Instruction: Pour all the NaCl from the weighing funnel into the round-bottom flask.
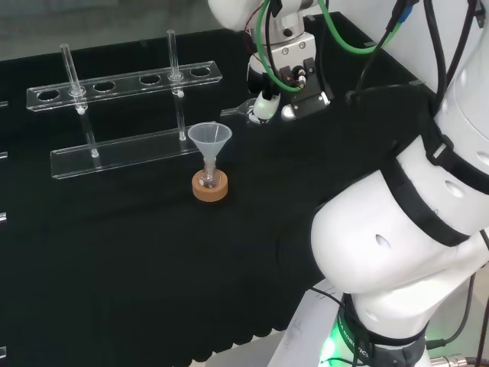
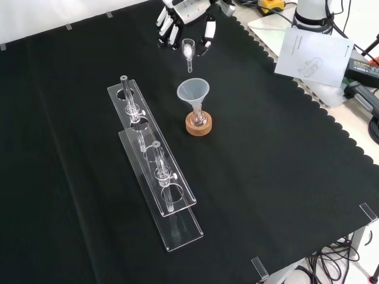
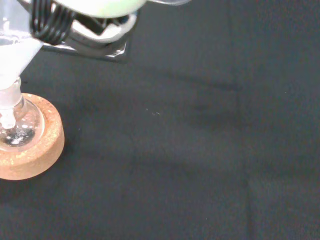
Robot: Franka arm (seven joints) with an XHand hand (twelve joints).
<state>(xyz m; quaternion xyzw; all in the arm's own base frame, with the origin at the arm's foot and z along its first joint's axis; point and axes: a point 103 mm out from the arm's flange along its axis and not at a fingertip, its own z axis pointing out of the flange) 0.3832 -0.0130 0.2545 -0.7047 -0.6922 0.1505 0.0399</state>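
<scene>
Nearest in the front view stands the clear rack [image 2: 155, 177], a long two-tier stand with two clear support rods upright and its holes empty; it runs slantwise across the black cloth [image 2: 266, 177] toward the far side; to the right of its far half sits the small round flask [image 2: 198, 120] on its cork ring [image 2: 199, 125], with a plastic funnel [image 2: 193, 93] standing in its neck, mouth upward; from my wrist camera I see that flask [image 3: 14, 127] close by, and some white grains lie at the bottom of it, the cork ring [image 3: 35, 145] broad beneath it; farther still in the front view, near the top edge, is my hand [image 2: 177, 18], fingers pointing down toward the cloth and somewhat spread; the weighing funnel [image 2: 188, 52], a little clear scoop with a stem, lies among my fingertips [image 2: 209, 32], and I seem to touch it at its far end, though I cannot tell whether my fingers truly pinch it or merely rest beside it; it sits apart from the plastic funnel, short of its rim; in the head view my hand [image 1: 294, 84] is well above the cloth to the right of the rack [image 1: 122, 115], beyond the flask [image 1: 208, 180].
</scene>
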